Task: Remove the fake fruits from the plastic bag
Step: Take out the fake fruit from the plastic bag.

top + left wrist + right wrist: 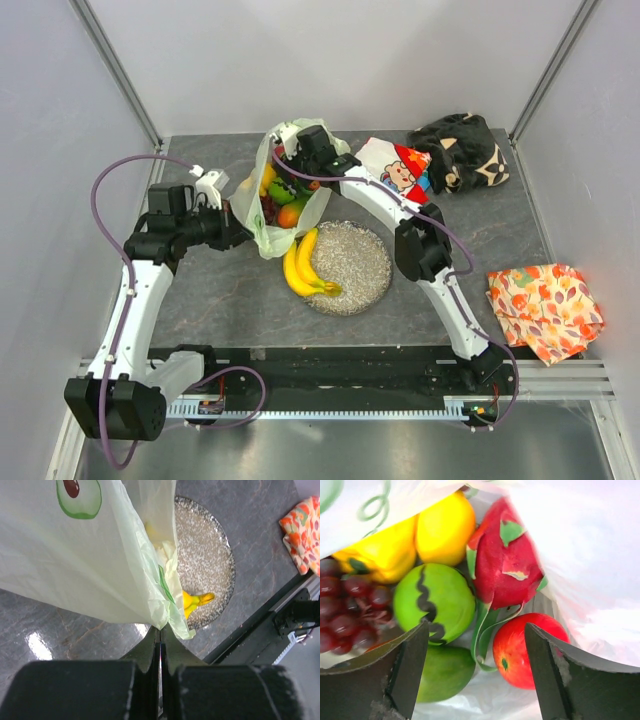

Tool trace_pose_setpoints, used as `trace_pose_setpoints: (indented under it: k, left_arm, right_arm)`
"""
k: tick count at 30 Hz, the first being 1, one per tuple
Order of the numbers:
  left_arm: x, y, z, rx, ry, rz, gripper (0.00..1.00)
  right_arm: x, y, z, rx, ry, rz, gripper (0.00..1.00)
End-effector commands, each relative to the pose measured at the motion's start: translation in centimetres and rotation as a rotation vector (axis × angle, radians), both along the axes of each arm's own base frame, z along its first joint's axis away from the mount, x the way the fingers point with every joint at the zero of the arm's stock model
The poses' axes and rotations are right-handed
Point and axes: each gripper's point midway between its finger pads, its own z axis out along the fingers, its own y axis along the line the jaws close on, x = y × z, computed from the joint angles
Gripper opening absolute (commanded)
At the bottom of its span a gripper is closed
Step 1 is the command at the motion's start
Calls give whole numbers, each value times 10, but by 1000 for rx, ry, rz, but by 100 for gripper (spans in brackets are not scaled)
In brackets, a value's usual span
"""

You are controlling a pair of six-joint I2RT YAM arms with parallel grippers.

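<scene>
While the left fingers point(148, 649) are pinched shut on a fold at the edge of the plastic bag point(250, 212), the right fingers point(405, 672) are spread apart inside the bag mouth, gripping nothing.

In the top view the bag is at about 10 o'clock from the round dish point(365, 262), just beside it. The bananas point(300, 268) lie on the dish at its 9 o'clock edge, outside the bag (one tip peeks past the bag film in the left wrist view).

Right wrist view, bag contents around the finger gap:
- dragon fruit point(506, 565) at 12 o'clock
- red apple point(526, 652) at 4 o'clock, next to one finger
- green striped fruit point(436, 600) at 10 o'clock
- plain green fruit point(445, 672) at 7 o'clock
- yellow pepper point(380, 552) and a round yellow fruit point(445, 527) at 11 o'clock
- grapes point(345, 612) at 9 o'clock

Also on the tabletop point(220, 300): the cartoon cloth point(395, 165) and a dark cloth point(465, 150) at 1 o'clock from the dish, and the orange cloth point(545, 305) at 3 o'clock.
</scene>
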Motion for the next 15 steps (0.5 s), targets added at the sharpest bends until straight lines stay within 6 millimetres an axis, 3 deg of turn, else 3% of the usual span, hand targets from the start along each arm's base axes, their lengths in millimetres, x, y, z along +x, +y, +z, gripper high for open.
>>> trace_pose_setpoints:
  k: [1, 3, 6, 9, 15]
  left_arm:
    - [-14, 0, -6, 36, -4, -66, 2]
    - [-12, 1, -9, 45, 6, -67, 2]
    - [-8, 3, -13, 59, 13, -65, 2]
    - [-6, 3, -15, 59, 21, -66, 2]
    - [-1, 3, -16, 62, 32, -65, 2]
  right_arm:
    - [17, 0, -13, 28, 0, -36, 81]
    - [18, 0, -19, 28, 6, -36, 78]
    - [18, -1, -24, 32, 20, -8, 61]
    - [15, -2, -34, 0, 31, 25, 51]
    - [4, -2, -56, -31, 79, 89, 45]
